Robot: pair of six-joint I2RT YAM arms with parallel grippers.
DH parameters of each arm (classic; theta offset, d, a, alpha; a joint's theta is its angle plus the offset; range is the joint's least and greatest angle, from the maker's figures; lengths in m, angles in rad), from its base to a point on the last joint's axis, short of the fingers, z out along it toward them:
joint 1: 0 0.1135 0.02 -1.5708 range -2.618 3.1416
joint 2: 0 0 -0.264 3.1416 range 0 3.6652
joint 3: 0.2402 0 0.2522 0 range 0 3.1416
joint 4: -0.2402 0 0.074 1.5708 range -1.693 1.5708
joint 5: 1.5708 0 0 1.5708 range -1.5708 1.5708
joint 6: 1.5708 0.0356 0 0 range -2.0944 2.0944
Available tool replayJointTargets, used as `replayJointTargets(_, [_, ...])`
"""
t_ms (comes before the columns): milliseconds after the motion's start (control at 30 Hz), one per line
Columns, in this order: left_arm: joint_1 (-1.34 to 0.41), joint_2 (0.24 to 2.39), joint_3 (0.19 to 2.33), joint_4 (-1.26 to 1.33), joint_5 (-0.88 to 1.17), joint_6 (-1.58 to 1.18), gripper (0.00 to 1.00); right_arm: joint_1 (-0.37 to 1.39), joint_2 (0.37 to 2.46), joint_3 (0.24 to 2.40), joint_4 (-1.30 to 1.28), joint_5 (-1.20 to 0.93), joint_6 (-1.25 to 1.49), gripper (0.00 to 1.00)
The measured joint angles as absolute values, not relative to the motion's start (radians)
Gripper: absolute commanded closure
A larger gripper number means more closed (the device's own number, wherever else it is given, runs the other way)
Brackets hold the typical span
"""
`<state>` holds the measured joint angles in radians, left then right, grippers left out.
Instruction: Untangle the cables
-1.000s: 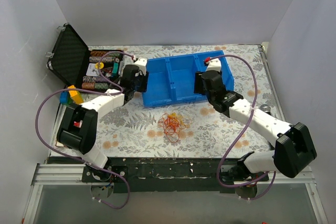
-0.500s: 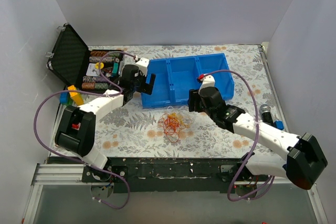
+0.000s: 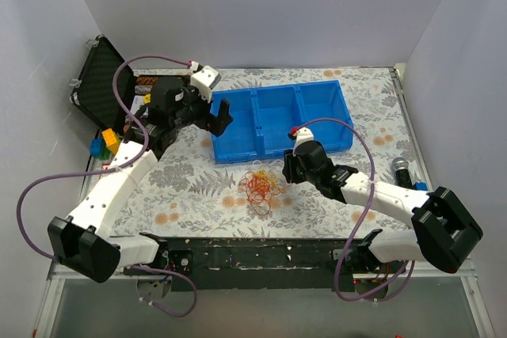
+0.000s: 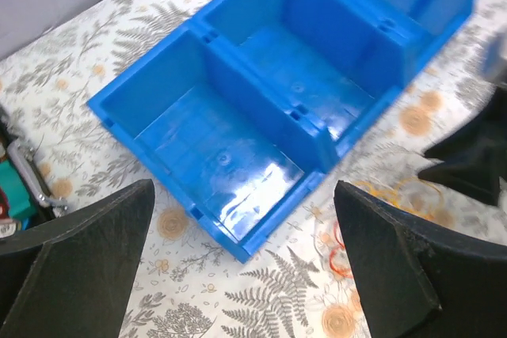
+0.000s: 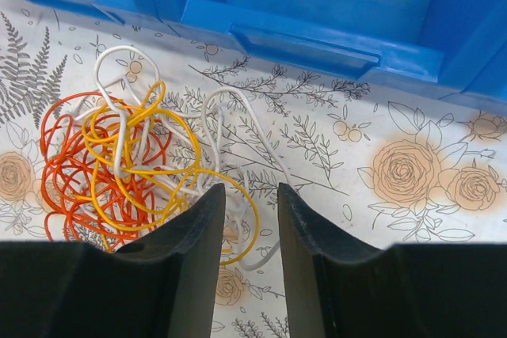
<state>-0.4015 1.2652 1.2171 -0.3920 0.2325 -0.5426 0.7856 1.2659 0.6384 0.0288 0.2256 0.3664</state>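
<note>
The cables (image 3: pixel 260 187) lie in one tangled heap of orange-red, yellow and white loops on the flowered cloth, just in front of the blue bin (image 3: pixel 238 152). My right gripper (image 3: pixel 287 170) hovers low at the heap's right edge. In the right wrist view its jaws (image 5: pixel 250 189) stand a narrow gap apart, and a white and a yellow loop of the cables (image 5: pixel 119 156) run on the cloth beneath that gap. My left gripper (image 3: pixel 223 119) hangs wide open over the bin's left end, holding nothing. In the left wrist view it (image 4: pixel 244 187) frames the bin's empty compartments (image 4: pixel 253 108).
An open black case (image 3: pixel 103 85) with assorted items stands at the back left, with coloured blocks (image 3: pixel 107 144) beside it. A dark cylinder (image 3: pixel 402 168) and a small blue piece (image 3: pixel 420 187) lie at the right. The blue bin's front wall (image 5: pixel 317 45) is close ahead of the right fingers.
My right gripper has come down from the bin to the heap's right edge and its jaws have narrowed. My left gripper has opened wide and drawn back and up.
</note>
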Motion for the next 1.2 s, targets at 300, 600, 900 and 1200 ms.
replayJointTargets(300, [-0.402, 1.060, 1.093, -0.474, 0.598, -0.375, 0.02, 0.786, 1.306, 0.638, 0.079, 0.225, 0.359, 0.49])
replayJointTargets(600, [-0.404, 1.034, 0.953, -0.432, 0.755, -0.345, 0.02, 0.786, 1.265, 0.638, 0.063, 0.300, 0.335, 0.32])
replayJointTargets(900, [-0.410, 1.075, 0.923, -0.431, 0.755, -0.306, 0.02, 0.786, 1.378, 0.638, 0.080, 0.306, 0.331, 0.99])
replayJointTargets(1200, [-0.434, 1.085, 0.920, -0.392, 0.779, -0.297, 0.02, 0.793, 1.239, 0.638, 0.100, 0.184, 0.302, 0.99])
